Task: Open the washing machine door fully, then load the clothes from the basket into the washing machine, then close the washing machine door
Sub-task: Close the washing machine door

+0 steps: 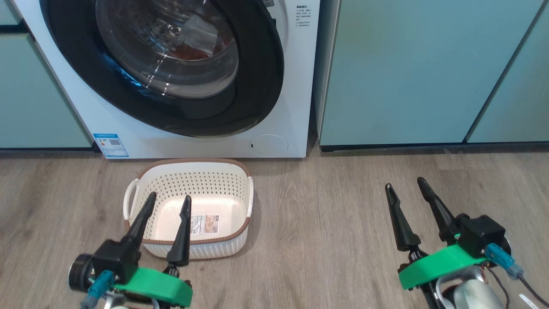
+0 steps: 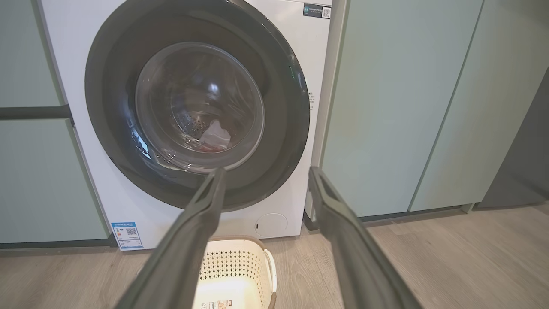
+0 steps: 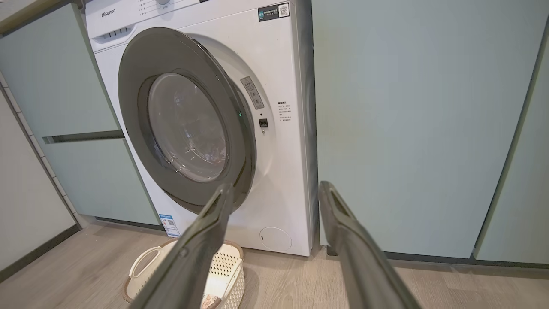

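Note:
The washing machine (image 1: 296, 86) (image 2: 300, 38) (image 3: 279, 171) stands straight ahead. Its door (image 1: 257, 64) (image 2: 111, 107) (image 3: 133, 86) is swung nearly to; in the right wrist view its right edge stands a little off the machine's face. The red clothes (image 1: 193, 52) (image 2: 208, 148) lie in the drum behind the glass. On the floor in front sits the basket (image 1: 193, 184) (image 2: 233, 262) (image 3: 225, 266), with just a label sticker inside. My left gripper (image 1: 169, 197) (image 2: 266, 171) hovers open over the basket's near side. My right gripper (image 1: 405, 183) (image 3: 276, 185) is open over bare floor to the right.
Pale teal cabinets (image 1: 429, 68) flank the machine on the right, and more cabinets (image 1: 34, 94) on the left. Wood-look floor (image 1: 326, 223) stretches between the basket and my right gripper. A pale wall (image 3: 25, 206) runs along the far left in the right wrist view.

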